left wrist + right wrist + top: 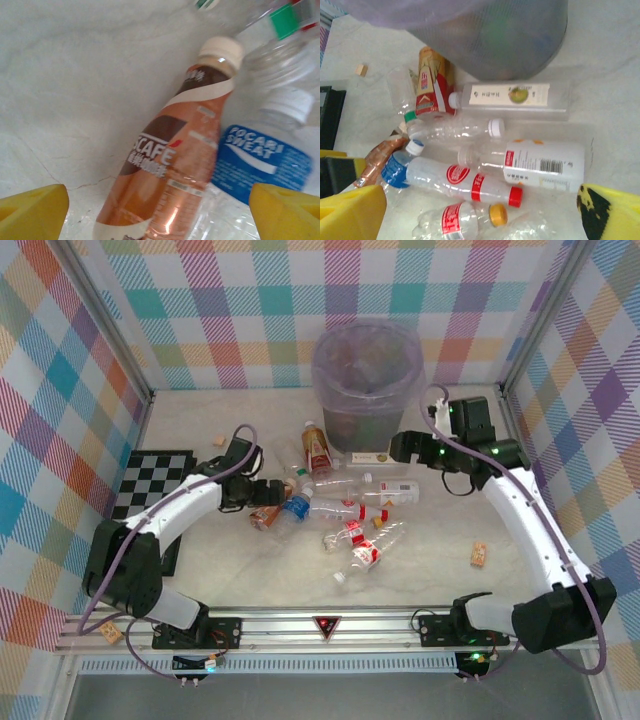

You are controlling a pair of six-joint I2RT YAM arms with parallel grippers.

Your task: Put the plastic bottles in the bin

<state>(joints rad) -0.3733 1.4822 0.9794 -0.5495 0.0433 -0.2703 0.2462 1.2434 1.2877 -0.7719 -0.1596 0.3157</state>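
- Left wrist view: the left jaws stand open, one yellow pad on each side of the brown bottle (170, 170), which lies on the tabletop (75, 100) with its cream cap pointing away. Neither pad touches it.
- Step in hand, as I judge it: a pick of that bottle. The next move calls for lowering, closing on its body, then lifting and carrying it to the bin (345, 410) at the far middle.
- In the way: the blue-label bottle (260, 160) lies against the brown one's right side, so the right pad may catch or shove it.
- Right wrist view: the right jaws are open and hold nothing, hanging over the pile near the bin's foot. Below them lie the white-label bottle (545, 165) and the red-cap bottle (465, 182).
- The square bottle (512, 97) rests just beside the bin.
- Most bottles lie on the tabletop in front of the bin; what is in the bin I cannot tell.
- Around: a chessboard (155, 480) at left and a cork block (479, 554) at right, both apart from the pile.
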